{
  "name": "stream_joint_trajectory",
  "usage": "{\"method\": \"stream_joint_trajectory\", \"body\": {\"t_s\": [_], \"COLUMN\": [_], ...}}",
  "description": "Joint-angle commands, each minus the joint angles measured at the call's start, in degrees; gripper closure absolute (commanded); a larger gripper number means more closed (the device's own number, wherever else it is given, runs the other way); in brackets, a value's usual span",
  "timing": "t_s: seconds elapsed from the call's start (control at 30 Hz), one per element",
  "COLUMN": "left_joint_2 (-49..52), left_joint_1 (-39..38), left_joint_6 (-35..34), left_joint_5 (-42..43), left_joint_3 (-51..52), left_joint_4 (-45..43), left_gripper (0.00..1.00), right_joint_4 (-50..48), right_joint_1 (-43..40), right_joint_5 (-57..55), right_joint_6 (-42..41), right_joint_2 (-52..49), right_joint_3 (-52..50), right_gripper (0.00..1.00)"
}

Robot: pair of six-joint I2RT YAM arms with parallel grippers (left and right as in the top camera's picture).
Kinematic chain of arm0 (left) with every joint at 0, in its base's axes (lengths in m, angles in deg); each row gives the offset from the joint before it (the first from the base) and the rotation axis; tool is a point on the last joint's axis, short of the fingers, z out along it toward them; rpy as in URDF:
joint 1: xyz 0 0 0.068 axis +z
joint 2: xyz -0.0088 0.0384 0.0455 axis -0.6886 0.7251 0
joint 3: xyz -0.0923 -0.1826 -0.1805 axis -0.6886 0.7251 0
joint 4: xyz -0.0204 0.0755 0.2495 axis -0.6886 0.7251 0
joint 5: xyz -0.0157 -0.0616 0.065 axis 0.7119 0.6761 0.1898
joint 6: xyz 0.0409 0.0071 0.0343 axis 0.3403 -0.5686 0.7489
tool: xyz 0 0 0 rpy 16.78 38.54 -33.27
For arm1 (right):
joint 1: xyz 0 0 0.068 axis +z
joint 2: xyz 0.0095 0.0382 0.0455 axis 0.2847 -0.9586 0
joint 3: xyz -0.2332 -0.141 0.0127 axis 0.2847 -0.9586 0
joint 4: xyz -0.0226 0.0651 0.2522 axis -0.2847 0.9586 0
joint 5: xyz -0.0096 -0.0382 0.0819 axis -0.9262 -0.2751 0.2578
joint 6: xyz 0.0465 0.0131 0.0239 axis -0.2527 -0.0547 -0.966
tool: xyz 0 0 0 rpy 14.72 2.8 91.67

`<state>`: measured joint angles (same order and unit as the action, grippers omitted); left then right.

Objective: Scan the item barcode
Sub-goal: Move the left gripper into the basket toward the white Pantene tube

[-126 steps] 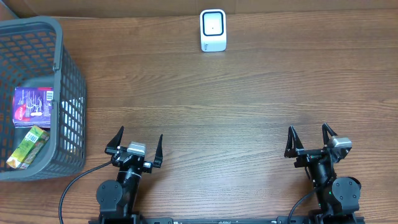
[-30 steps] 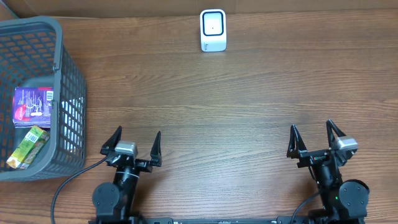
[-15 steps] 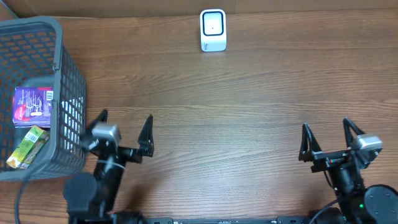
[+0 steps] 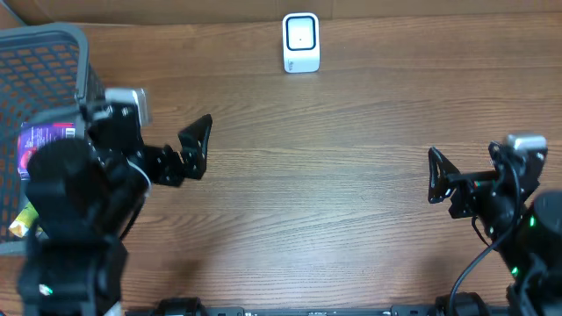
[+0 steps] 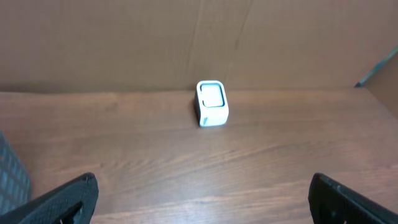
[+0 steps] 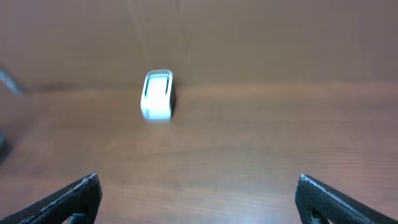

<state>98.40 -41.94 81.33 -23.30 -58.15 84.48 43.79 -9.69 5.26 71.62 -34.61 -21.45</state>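
Overhead was the only view with the items: a purple box [image 4: 51,139] and a green carton [image 4: 19,219] lay in the grey basket [image 4: 53,37] at the left edge of the table [image 4: 334,193], both partly hidden under my left arm [image 4: 66,193]. Neither wrist view showed them; the left wrist caught just a sliver of basket wall at its lower left. The white scanner [image 4: 301,42] stood upright at the far middle of the table, well apart from the basket, and showed in all three views. From overhead I could make out only one finger [image 4: 195,145] of the left gripper [image 5: 202,182] clearly, just right of the basket. Its wrist view settled it: claw spread wide, nothing between the tips. The right gripper [image 6: 198,182] hung over the table's right side, also spread wide and holding nothing, with the scanner left of centre in its view.
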Motion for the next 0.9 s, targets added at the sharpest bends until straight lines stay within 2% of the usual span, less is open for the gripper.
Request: {"method": "stream_joint_trajectory", "body": {"t_s": [0.0, 0.13, 0.27, 0.4, 0.5, 0.63, 0.73, 0.87], "left_joint_2": [7.74, 17.55, 24.94, 28.59, 32.06, 34.27, 34.07, 34.01], "left_joint_1": [-0.11, -0.11, -0.11, -0.11, -0.11, 1.05, 6.29, 18.32], "left_joint_6": [1.75, 2.43, 2.80, 6.32, 4.96, 3.23, -0.33, -3.54], "left_joint_5": [0.96, 1.22, -1.25, -11.08, -10.95, -13.42, -13.55, -13.35], "left_joint_3": [-14.58, -31.52, -41.16, -41.27, -41.07, -41.13, -42.07, -46.10], "left_joint_4": [7.76, 24.28, 35.10, 35.85, 35.93, 37.00, 36.70, 36.98], "left_gripper": [0.00, 0.00, 0.00, 0.01, 0.00, 0.00, 0.00, 0.00], "right_joint_4": [4.39, 13.90, 20.92, 22.49, 22.80, 22.82, 23.45, 24.50], "right_joint_1": [0.26, 0.26, 0.26, 0.26, 0.26, 0.26, 0.26, 0.26], "right_joint_5": [4.37, 5.01, 4.98, 5.07, 6.38, 9.92, 10.36, 10.29], "right_joint_6": [3.41, 4.00, 3.98, 2.19, -2.64, -2.71, -2.71, -2.67], "right_joint_2": [-6.56, -15.54, -23.80, -29.11, -32.17, -35.15, -36.41, -36.76], "right_joint_3": [8.31, 17.38, 24.74, 26.36, 26.36, 26.36, 26.36, 26.36], "right_gripper": [0.00, 0.00, 0.00, 0.00, 0.00, 0.00, 0.00, 0.00]}}
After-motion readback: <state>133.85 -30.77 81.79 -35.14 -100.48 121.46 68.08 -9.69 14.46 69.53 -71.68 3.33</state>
